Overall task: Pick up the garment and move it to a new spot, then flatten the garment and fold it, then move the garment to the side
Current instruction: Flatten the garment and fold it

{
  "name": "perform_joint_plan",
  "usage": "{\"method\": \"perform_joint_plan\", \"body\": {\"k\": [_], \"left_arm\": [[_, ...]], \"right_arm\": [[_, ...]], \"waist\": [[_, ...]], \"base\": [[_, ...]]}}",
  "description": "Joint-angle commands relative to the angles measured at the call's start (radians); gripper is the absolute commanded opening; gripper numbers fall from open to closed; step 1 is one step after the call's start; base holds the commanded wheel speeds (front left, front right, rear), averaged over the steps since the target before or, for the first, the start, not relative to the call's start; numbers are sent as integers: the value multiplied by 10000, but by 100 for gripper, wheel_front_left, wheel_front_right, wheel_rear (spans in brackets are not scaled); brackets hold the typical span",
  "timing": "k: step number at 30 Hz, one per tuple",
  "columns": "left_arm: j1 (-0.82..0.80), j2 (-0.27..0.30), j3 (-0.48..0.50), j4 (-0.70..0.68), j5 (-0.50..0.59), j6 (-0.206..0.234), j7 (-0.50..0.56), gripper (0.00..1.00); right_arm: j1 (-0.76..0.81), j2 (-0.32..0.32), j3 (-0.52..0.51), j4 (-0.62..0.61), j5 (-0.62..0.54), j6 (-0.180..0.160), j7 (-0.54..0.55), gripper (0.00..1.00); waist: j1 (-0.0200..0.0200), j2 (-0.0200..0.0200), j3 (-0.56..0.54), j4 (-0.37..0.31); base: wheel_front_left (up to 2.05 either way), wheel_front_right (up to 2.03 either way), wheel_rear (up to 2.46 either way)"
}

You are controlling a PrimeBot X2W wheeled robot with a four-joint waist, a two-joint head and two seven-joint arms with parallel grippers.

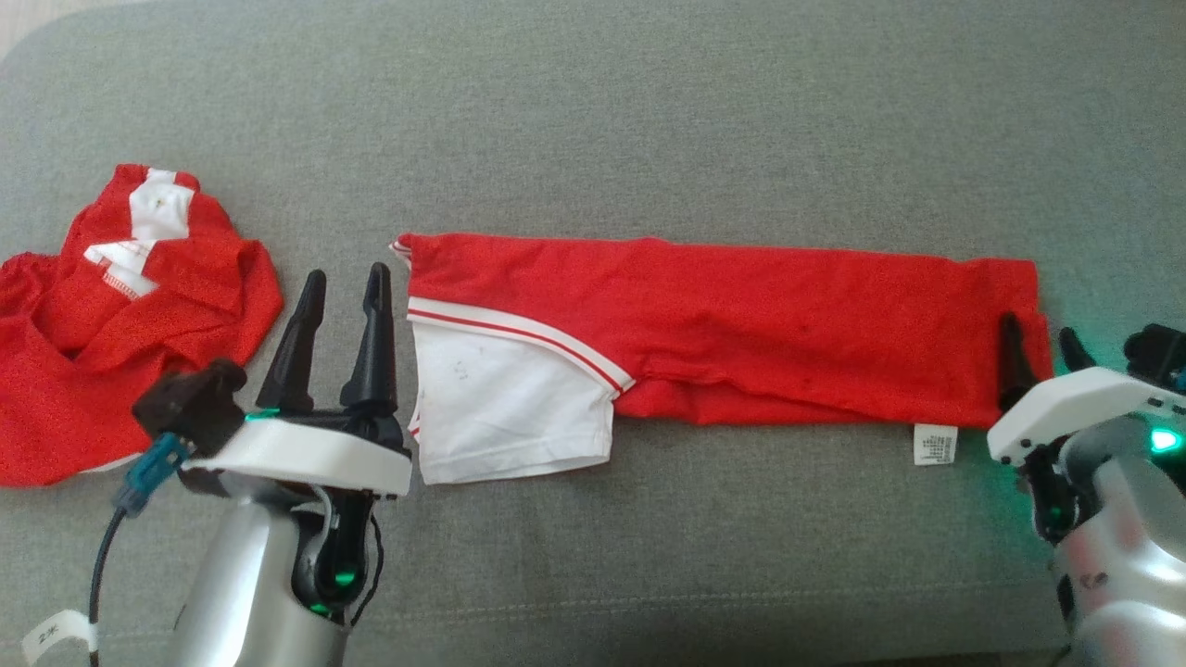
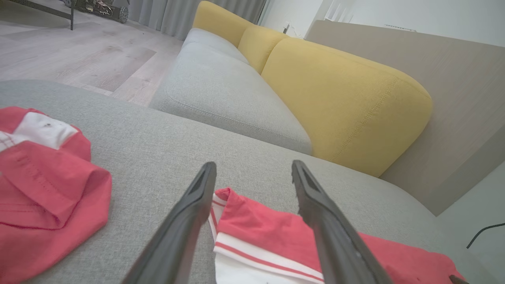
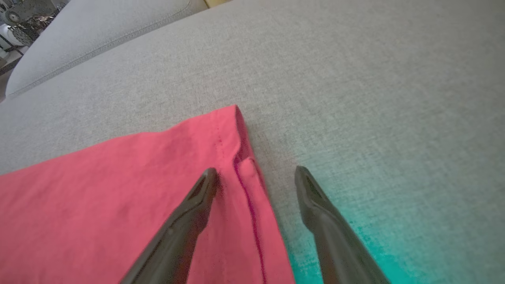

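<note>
A red garment with a white sleeve [image 1: 723, 324] lies folded into a long strip across the grey cushion [image 1: 649, 111]. My left gripper [image 1: 343, 292] stands open just left of the strip's sleeve end, one finger beside the striped edge [image 2: 221, 205] and nothing held. My right gripper [image 1: 1042, 347] is open at the strip's right end, with one finger over the red hem [image 3: 240, 173] and the other over bare cushion. A white care label [image 1: 934, 445] sticks out below that end.
A second red and white garment [image 1: 120, 315] lies crumpled at the cushion's left side, close to my left arm. In the left wrist view a grey sofa seat [image 2: 221, 90] with yellow back cushions [image 2: 339, 98] lies beyond the cushion's far edge.
</note>
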Motion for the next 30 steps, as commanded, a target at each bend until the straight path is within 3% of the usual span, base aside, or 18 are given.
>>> {"method": "perform_joint_plan", "body": {"k": [1, 2, 3, 4, 13, 21, 30], "left_arm": [[-377, 50, 390, -271, 114, -71, -122, 100], [-382, 46, 404, -251, 125, -78, -122, 100], [-386, 43, 419, -231, 135, -85, -122, 100], [-385, 40, 438, -212, 142, -92, -122, 100], [-275, 23, 571, -139, 190, -131, -122, 100], [-202, 17, 543, -142, 115, -149, -122, 100], [-158, 16, 523, -146, -51, -111, -122, 100]], "right_arm": [[-283, 57, 134, -103, -100, 65, 82, 100], [-294, 121, 166, -42, -88, 65, 175, 100], [-296, 203, 205, -16, -14, 65, 269, 41], [-290, 260, 250, -19, 74, 65, 339, 0], [-175, -296, 257, -121, 307, 65, 349, 0], [-955, -1246, -1758, 687, -1592, 65, -510, 0], [-1467, -694, -2512, 633, -3062, 65, -449, 0]], "waist": [[-1, 0, -26, -6], [-1, 0, -48, -10], [-1, 0, -80, -20], [-1, 0, -121, -34], [-1, 0, -458, -156], [-1, 0, -595, -197], [-1, 0, -721, -129]], "base": [[0, 0, 0], [0, 0, 0], [0, 0, 0], [0, 0, 0], [0, 0, 0], [0, 0, 0], [0, 0, 0]]}}
